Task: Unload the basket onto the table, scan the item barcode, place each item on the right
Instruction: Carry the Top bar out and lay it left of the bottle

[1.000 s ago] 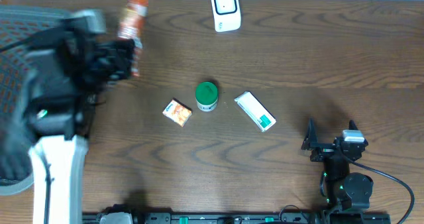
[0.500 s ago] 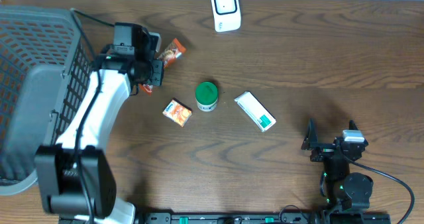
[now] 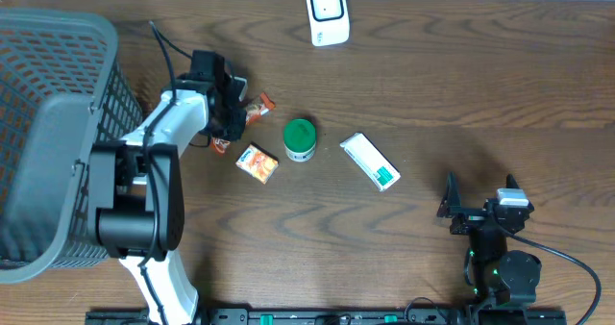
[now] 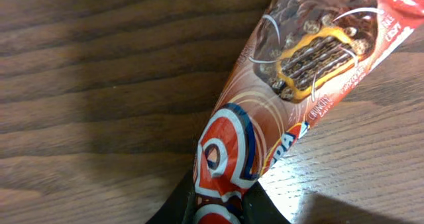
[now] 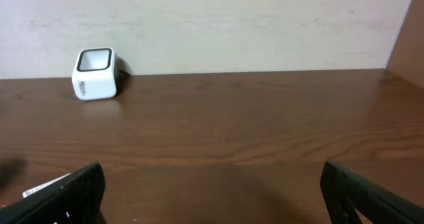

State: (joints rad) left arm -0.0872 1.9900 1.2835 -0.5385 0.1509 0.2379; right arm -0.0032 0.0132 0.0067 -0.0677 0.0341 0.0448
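"Snack packet point(image 3: 256, 108), where was it?" asked Mia.

"It was in the left gripper point(image 3: 233, 118)," said Tom. "The two fingers were pinched close on it, near one end. The rest of the packet stuck out toward the jar with the green lid point(image 3: 300, 137)."

"Did it touch the jar?"

"No. It was near the jar, but apart from it. A little orange box point(image 3: 257, 162) lay just below it in the view from above."

"What did the packet look like?"

"It was red and orange, with a picture of a chocolate bar on it. It hung low over the brown table point(image 3: 461, 85). I could not tell if it touched the wood."

"And where was the white scanner point(image 3: 328, 12)?"

"At the back edge of the table, well away from the packet."

"What about the right gripper point(image 3: 479, 198)?"

"It sat at the front right of the table. Its fingers were spread wide, and nothing was between them."

"Was anything else on the table?"

"A white box with a green end point(image 3: 371, 161) lay to the right of the jar. A big grey basket point(image 3: 38, 123) stood on the left side, next to the left arm."
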